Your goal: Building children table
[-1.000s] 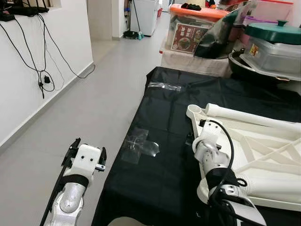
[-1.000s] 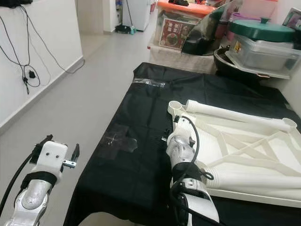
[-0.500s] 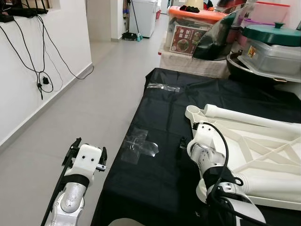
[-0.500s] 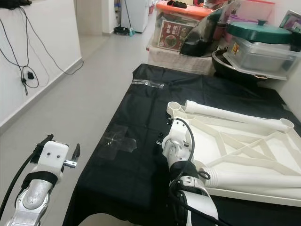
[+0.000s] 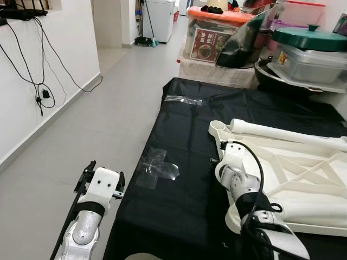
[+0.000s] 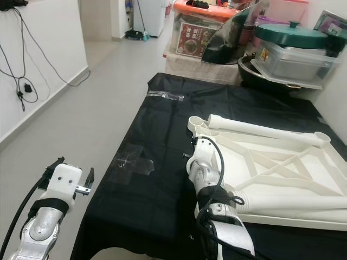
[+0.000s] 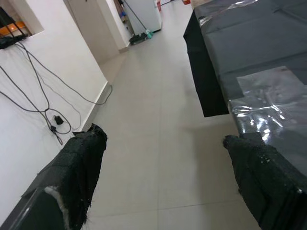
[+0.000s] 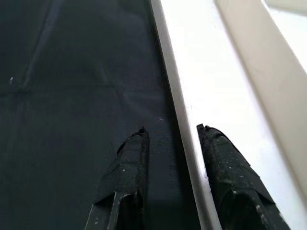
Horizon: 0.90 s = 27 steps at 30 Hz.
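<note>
Fingers of the right gripper stand a little apart, astride the raised rim of the white table top: one black finger sits over the black cloth, the other over the white plastic. Whether the pads actually press on the rim is hard to say from the wrist view; a narrow gap seems to remain on each side. The table top lies upside down on the black cloth, ribs facing up, with one white table leg lying along its far edge beside a round socket at the corner. The right arm's wrist is at the left edge of the table top, on the side facing the bare cloth.

Beside the table top, patches of clear tape shine on the cloth. The left gripper hangs off the cloth's edge above the grey floor, fingers spread wide and holding nothing. Beyond the far end of the cloth are stacked storage boxes and a green-lidded pot.
</note>
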Tool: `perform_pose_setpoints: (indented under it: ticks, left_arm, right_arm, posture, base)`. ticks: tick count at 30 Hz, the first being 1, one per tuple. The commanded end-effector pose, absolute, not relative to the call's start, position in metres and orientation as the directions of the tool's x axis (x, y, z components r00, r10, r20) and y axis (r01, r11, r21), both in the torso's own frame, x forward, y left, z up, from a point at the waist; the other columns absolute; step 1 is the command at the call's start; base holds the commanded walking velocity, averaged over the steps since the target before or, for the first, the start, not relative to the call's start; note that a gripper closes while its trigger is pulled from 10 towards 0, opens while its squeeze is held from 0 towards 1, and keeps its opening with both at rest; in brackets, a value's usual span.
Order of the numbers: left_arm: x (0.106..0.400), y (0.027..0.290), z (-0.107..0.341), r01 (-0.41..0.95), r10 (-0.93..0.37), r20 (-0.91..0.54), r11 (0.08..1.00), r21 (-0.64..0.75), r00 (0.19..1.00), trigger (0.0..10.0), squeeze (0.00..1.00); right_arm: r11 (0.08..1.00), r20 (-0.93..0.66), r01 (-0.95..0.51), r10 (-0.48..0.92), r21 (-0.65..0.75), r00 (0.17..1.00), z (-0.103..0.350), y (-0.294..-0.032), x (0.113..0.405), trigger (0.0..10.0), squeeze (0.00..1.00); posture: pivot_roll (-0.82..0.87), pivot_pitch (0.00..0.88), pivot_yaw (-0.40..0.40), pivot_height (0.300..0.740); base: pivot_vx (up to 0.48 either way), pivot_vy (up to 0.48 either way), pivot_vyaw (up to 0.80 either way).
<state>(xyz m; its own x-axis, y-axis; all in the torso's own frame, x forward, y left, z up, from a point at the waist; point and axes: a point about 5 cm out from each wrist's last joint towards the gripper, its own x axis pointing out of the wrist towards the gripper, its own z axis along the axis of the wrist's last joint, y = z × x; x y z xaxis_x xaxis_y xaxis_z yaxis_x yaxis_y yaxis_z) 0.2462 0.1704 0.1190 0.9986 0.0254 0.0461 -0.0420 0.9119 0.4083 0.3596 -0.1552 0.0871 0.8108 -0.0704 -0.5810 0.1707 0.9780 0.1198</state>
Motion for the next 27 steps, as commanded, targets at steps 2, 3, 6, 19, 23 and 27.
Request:
perform_pose_setpoints:
  ticks: [2, 3, 6, 19, 23, 27]
  left_arm:
    - [0.246, 0.168, 0.116, -0.024, 0.010, 0.037, 0.908, 0.418, 0.999, 10.0, 0.00]
    - [0.246, 0.168, 0.116, -0.024, 0.010, 0.037, 0.908, 0.418, 0.999, 10.0, 0.00]
    - [0.248, 0.170, 0.116, -0.025, 0.010, 0.039, 0.905, 0.426, 0.999, 10.0, 0.00]
    - [0.252, 0.169, 0.116, -0.019, 0.000, 0.045, 0.901, 0.433, 0.999, 10.0, 0.00]
    - [0.255, 0.169, 0.117, -0.015, -0.007, 0.048, 0.900, 0.435, 0.999, 10.0, 0.00]
    - [0.256, 0.170, 0.117, -0.015, -0.008, 0.051, 0.900, 0.436, 0.999, 10.0, 0.00]
  right_arm:
    - [0.987, -0.616, -0.100, 0.157, 0.125, 0.772, 0.070, -0.131, 0.348, 0.0, 0.00]
    - [0.987, -0.616, -0.100, 0.157, 0.125, 0.772, 0.070, -0.131, 0.348, 0.0, 0.00]
    - [0.946, -0.573, -0.318, 0.297, 0.067, 0.764, 0.072, -0.125, 0.340, 0.0, 0.00]
    - [0.514, -0.549, -0.839, 0.655, -0.178, 0.518, 0.077, -0.145, 0.284, 0.0, 0.00]
    - [0.370, -0.591, -0.905, 0.690, -0.209, 0.419, 0.076, -0.161, 0.268, 0.0, 0.00]
    - [0.330, -0.606, -0.918, 0.692, -0.219, 0.394, 0.076, -0.167, 0.264, 0.0, 0.00]
  posture:
    - [0.06, 0.000, -0.108, 0.740]
    - [0.06, 0.000, -0.108, 0.740]
    - [0.07, 0.000, -0.112, 0.740]
    - [0.06, 0.000, -0.093, 0.740]
    - [0.06, 0.000, -0.084, 0.740]
    - [0.06, 0.000, -0.083, 0.740]
  base:
    - [0.000, 0.000, 0.00]
    - [0.000, 0.000, 0.00]
    - [0.000, 0.000, 0.00]
    - [0.000, 0.000, 0.00]
    - [0.000, 0.000, 0.00]
    - [0.000, 0.000, 0.00]
